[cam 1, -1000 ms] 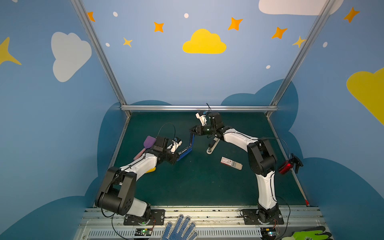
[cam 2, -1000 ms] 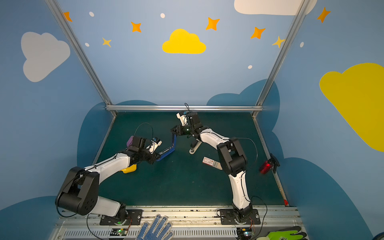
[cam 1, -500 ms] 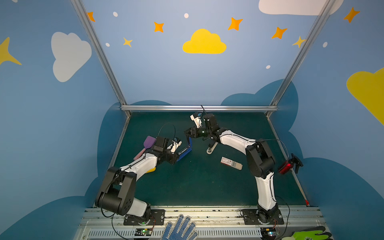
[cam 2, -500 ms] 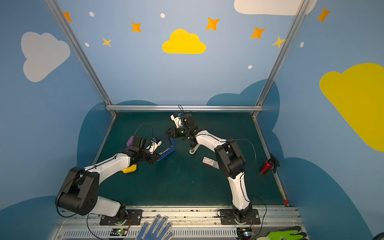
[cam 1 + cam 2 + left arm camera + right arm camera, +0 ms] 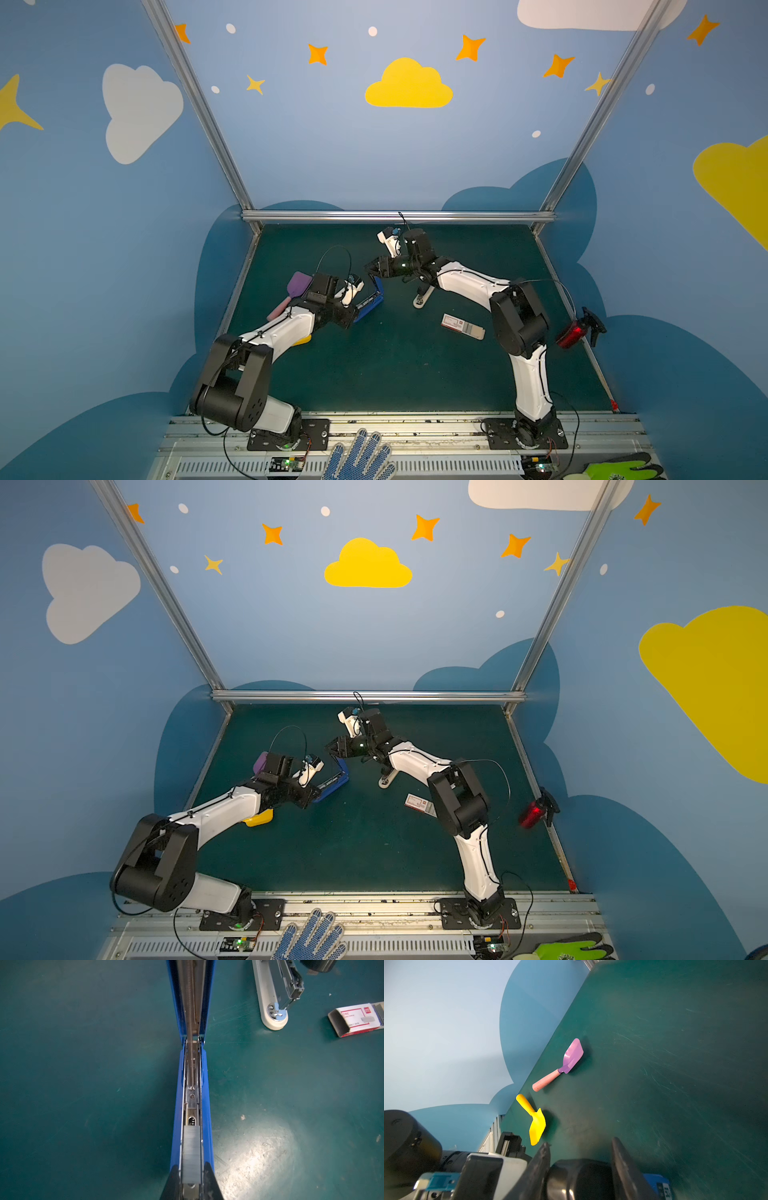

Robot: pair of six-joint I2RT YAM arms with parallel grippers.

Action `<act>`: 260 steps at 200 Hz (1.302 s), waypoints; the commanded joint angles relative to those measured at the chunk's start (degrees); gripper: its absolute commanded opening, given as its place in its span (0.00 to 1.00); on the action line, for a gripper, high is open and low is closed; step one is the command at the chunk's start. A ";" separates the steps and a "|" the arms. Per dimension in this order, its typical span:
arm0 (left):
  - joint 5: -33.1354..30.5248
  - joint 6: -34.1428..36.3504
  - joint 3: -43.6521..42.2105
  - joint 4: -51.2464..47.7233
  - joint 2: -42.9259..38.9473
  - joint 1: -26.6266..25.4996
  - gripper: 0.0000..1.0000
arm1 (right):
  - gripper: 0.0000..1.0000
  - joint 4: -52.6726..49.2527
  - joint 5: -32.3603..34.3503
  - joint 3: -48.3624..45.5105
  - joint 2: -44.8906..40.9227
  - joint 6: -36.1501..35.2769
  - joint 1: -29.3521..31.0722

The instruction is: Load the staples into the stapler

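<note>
A blue stapler [image 5: 371, 302] [image 5: 334, 783] lies on the green mat with its lid swung up. My left gripper [image 5: 191, 1167] [image 5: 353, 309] is shut on the front end of its base. A silver strip of staples [image 5: 191, 1151] lies in the open channel of the stapler [image 5: 192, 1076]. My right gripper [image 5: 371, 270] [image 5: 581, 1141] holds the raised lid's tip between its fingers. The staples' white box [image 5: 462, 326] [image 5: 417, 803] [image 5: 353, 1020] lies to the right, its tray slid partly out.
A beige stapler [image 5: 422, 297] [image 5: 274, 1001] lies under the right arm. A purple scoop [image 5: 297, 286] [image 5: 569, 1059] and a yellow scoop [image 5: 257, 818] [image 5: 536, 1124] lie at the left edge. A red spray bottle sits at the right edge, gloves [image 5: 359, 457] on the front rail.
My right gripper has kept its hold and shifted a little left with the lid's tip. The lid leans further toward the base than before. The left arm has not moved.
</note>
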 commanded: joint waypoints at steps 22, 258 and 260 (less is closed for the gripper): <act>-1.01 -0.56 0.34 4.91 -2.18 -0.34 0.04 | 0.43 -0.51 -6.20 -2.33 -0.23 5.35 1.18; -2.28 -1.73 1.25 5.24 -2.01 -0.42 0.04 | 0.52 6.00 -9.27 -5.85 -0.14 11.44 1.44; -2.42 -1.80 1.25 5.29 -2.05 -0.42 0.04 | 0.52 6.22 -9.32 -5.96 -0.14 11.54 1.30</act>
